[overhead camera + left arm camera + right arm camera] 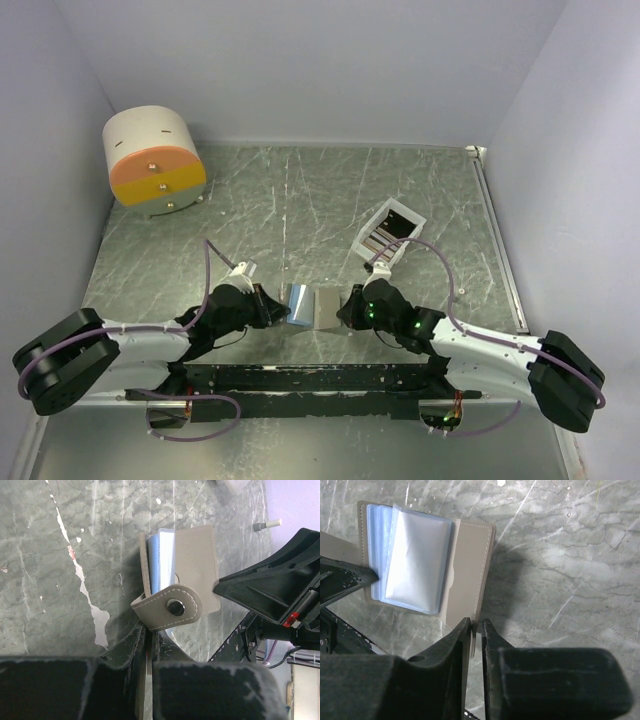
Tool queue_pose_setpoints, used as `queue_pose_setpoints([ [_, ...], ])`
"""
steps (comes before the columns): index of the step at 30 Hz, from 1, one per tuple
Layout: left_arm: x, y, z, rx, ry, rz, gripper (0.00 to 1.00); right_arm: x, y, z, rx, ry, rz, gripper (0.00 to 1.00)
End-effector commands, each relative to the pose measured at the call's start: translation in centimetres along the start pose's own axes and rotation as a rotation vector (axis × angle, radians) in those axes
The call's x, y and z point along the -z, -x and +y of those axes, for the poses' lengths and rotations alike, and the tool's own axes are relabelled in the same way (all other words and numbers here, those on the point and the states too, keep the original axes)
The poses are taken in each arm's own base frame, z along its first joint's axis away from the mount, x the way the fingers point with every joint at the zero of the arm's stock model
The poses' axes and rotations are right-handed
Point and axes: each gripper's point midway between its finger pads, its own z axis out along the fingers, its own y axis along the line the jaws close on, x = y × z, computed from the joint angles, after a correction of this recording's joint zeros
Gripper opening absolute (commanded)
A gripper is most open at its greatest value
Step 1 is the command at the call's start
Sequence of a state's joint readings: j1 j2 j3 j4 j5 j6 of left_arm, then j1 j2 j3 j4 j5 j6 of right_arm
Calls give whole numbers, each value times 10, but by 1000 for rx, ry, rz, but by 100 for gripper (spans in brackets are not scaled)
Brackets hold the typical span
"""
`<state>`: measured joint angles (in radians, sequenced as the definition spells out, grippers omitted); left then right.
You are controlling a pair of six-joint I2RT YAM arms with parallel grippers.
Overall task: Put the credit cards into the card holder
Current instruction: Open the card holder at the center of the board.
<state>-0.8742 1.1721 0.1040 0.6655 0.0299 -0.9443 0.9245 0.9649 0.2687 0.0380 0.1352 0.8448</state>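
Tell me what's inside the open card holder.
Inside the card holder, light blue transparent sleeves fan out. Whether anything sits within them is hidden by overlapping layers.

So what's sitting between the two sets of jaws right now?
The card holder, open with its blue sleeves showing. The left jaws pinch one cover edge, the right jaws the other. The top view shows it.

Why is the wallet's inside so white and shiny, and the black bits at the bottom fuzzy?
Right wrist view: light glares off the clear sleeves of the card holder; the right gripper sits too near the lens to be sharp. Left wrist view: the left gripper blurs likewise. Top view: the sleeves shine too.
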Motion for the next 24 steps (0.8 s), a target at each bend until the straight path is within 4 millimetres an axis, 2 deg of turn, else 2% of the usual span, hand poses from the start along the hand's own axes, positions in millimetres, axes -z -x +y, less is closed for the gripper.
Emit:
queue_pose_setpoints([
  [1, 0, 9, -18, -33, -56, -10, 10, 8, 19, 15, -7, -5, -18, 20],
  [3, 1, 8, -17, -33, -48, -9, 8, 15, 29, 26, -14, 10, -20, 30],
  [5, 2, 8, -16, -33, -43, -7, 7, 23, 40, 35, -30, 6, -27, 36],
  [8, 5, 7, -16, -18, -44, -4, 7, 31, 53, 50, -59, 32, -36, 38],
  [11, 8, 4, -14, 4, -39, -1, 7, 31, 60, 74, -85, 117, -34, 38],
  [14, 11, 3, -11, 22, -32, -4, 7, 21, 63, 87, -95, 157, -25, 41],
  [19, 16, 3, -9, 55, -25, -15, 7, -7, 56, 89, -96, 129, 17, 47],
  [24, 19, 2, -2, 68, 4, -23, 7, -29, 48, 100, -92, 150, 60, 54],
])
